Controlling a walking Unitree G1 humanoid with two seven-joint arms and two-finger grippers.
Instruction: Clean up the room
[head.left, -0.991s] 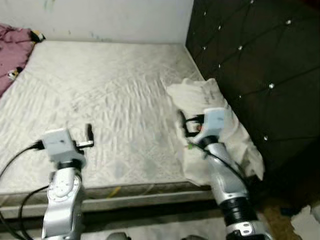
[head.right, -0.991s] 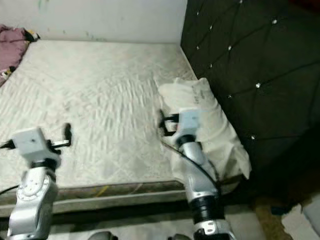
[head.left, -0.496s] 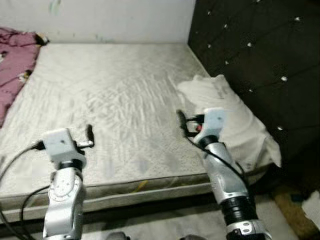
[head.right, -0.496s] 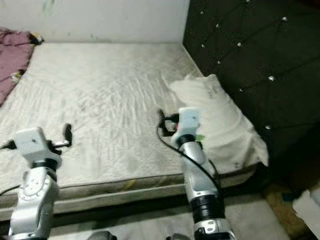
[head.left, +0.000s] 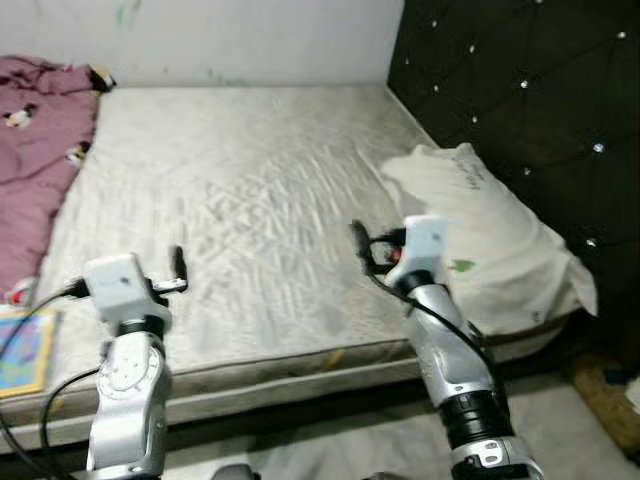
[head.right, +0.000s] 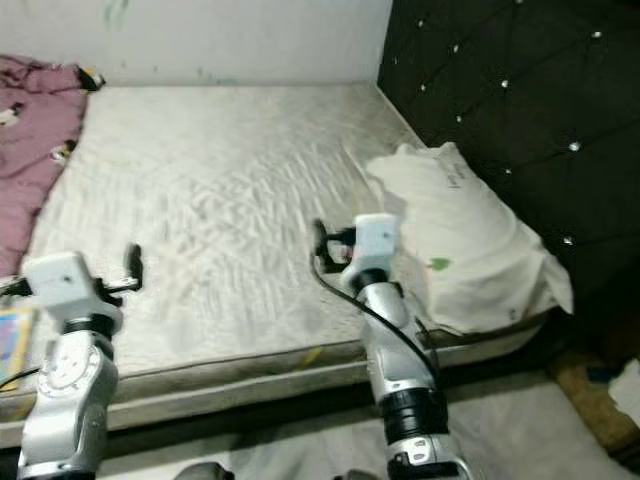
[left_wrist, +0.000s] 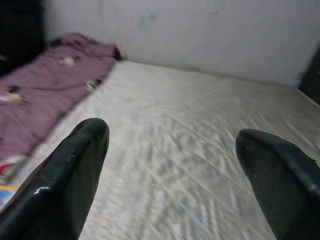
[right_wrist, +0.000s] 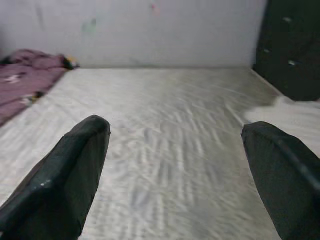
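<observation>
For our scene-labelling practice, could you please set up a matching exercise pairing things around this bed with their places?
Things:
1. white pillow
2. purple blanket
3. colourful book
4. left pincer

Places:
A. near left corner of the mattress
B. by the dark headboard
C. open, above the mattress
D. along the mattress's left side

Pairs: 1-B, 2-D, 3-A, 4-C

we counted one mattress, one white pillow, one purple blanket, one tufted black headboard, one colourful book and two grippers, left and right.
</observation>
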